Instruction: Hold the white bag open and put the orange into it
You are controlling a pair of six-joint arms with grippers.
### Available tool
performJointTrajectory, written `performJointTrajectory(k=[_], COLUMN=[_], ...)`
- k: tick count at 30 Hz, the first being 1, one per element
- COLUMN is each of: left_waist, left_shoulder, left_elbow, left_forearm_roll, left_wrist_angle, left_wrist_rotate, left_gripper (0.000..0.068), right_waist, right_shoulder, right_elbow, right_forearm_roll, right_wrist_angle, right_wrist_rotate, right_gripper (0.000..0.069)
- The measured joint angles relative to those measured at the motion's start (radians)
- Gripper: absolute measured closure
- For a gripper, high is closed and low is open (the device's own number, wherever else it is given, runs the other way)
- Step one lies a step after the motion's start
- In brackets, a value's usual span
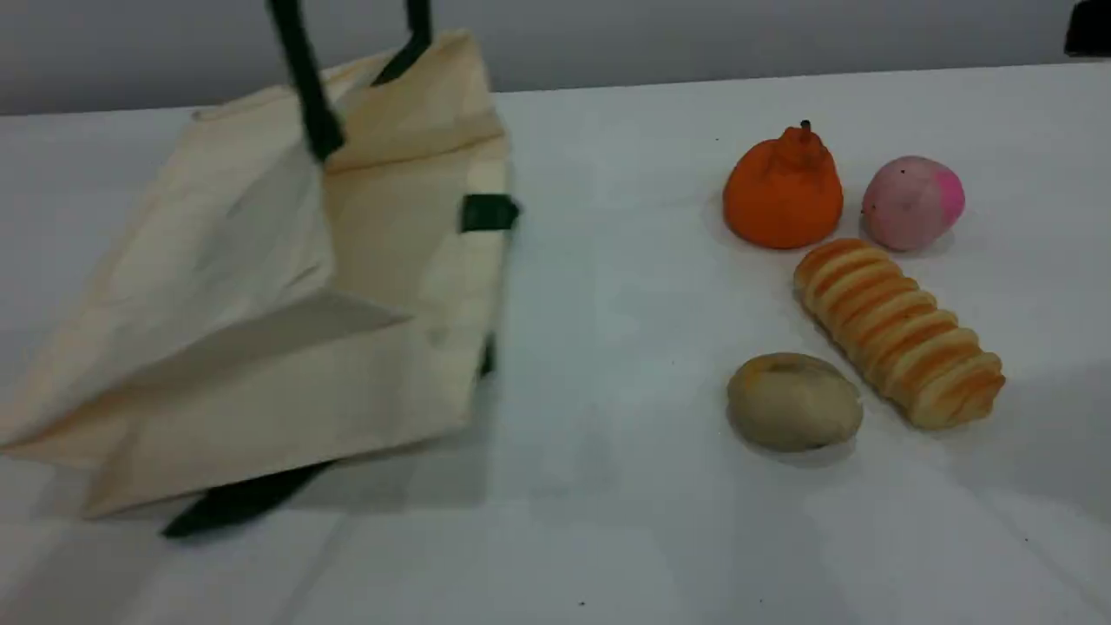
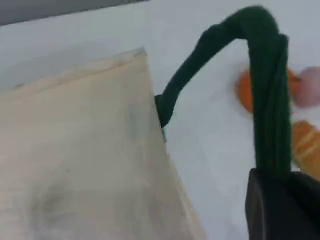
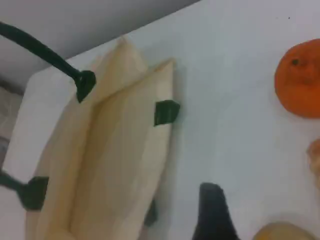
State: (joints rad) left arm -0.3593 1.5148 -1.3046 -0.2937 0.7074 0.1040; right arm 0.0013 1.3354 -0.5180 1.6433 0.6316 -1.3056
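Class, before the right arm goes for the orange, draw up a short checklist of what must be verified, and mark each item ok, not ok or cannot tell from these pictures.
1. Left gripper shut on the green handle: ok.
2. White bag lifted by that handle with its mouth gaping toward the fruit: ok.
3. Orange free on the table, nothing resting on it: ok.
4. Right gripper open and empty: ok.
5. Pink fruit and bread loaf sit close beside the orange, little room for the gripper: not ok.
6. Mouth wide enough for the orange: cannot tell.
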Motion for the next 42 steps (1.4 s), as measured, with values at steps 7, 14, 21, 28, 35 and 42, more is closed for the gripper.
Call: performJointTrajectory(k=[7,14,21,28,35,42], left_waist=[-0.034,-0.034,-0.034,-0.034,-0.034,-0.034], left_shoulder=[-0.03,-0.124,-0.143,-0.163,-0.177,-0.177], left_elbow=[-0.044,-0.044,-0.044,-0.044,-0.044,-0.044], left_forearm_roll=[-0.005,0.037,0.033,0.091,0.119,0.117], left_wrist_angle=[0.124,0.209,0.263,0.293,0.302,0.301], left_wrist_rotate=[0.018,0.013,0.012,-0.006,-0.012,-0.012], left_gripper=[0.0623,0.0623,0.0623,0.0623,0.0623,0.0623], right_waist=[0.0,0.004,0.111,0.16,0.204,0.221], right_shoulder=[0.069,0.122,0.241,0.39,0.535,0.653], right_elbow=[0.0,-0.046,-0.178,-0.286,-0.414,-0.532], right_forearm_roll=[0.103,0.103,0.103,0.104,0.103,0.102], right_wrist_angle=[0.012,0.014,-0.103,-0.276,-0.269,-0.299], right_wrist_rotate=[-0.132,-0.195,-0.224,-0.266,-0.266,-0.265], right_gripper=[0.0246,0.0246,0.0246,0.0246,0.0246,0.0246])
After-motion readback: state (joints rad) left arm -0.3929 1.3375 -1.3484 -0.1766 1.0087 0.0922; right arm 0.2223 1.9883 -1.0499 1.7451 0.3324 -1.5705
